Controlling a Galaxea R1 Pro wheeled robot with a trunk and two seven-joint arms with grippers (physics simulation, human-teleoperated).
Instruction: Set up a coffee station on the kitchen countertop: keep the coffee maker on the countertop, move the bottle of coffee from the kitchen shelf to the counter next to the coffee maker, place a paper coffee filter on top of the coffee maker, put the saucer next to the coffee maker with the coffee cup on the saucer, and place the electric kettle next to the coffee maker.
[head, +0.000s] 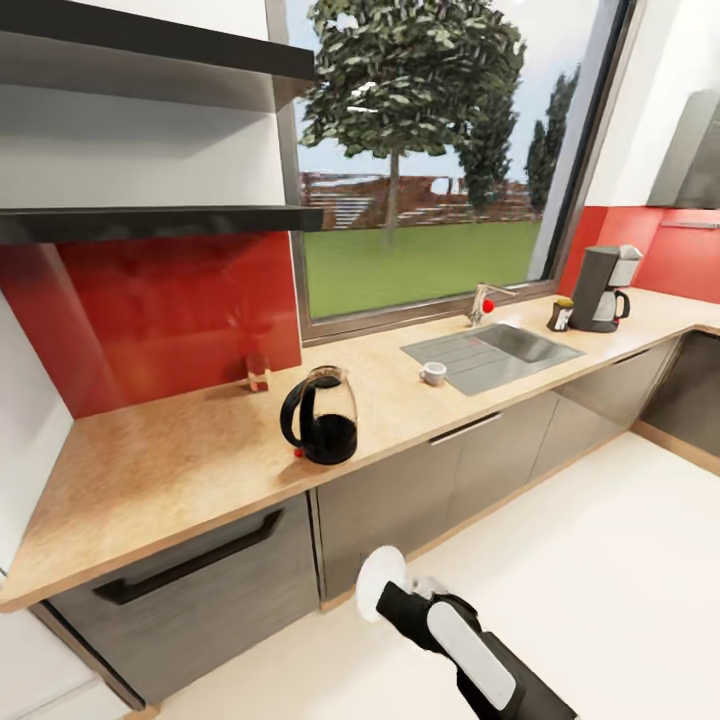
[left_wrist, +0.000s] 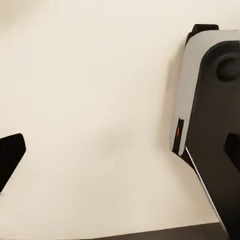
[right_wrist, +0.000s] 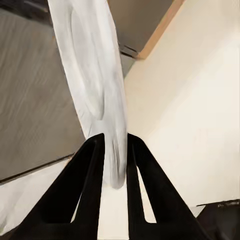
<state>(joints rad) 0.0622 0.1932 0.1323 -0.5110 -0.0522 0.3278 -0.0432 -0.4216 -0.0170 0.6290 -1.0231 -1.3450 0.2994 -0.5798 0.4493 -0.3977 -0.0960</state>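
The countertop (head: 180, 450) runs long and pale along the wall, with a sink (head: 500, 350) set into it toward its right end. At the far right end stands the coffee maker (head: 605, 288), and the bottle of coffee (head: 561, 314) sits just beside it on the side facing the sink. The electric kettle (head: 322, 415) stands near the front edge, left of the sink. The coffee cup (head: 433, 373) rests by the sink's left rim. Above, at the left, hangs the black kitchen shelf (head: 160, 220). Low in front of the cabinets, the right arm reaches forward over the floor, its right gripper (right_wrist: 116, 155) clamped on the rim of the saucer (right_wrist: 92, 85), which stands on edge. The left gripper is open and empty.
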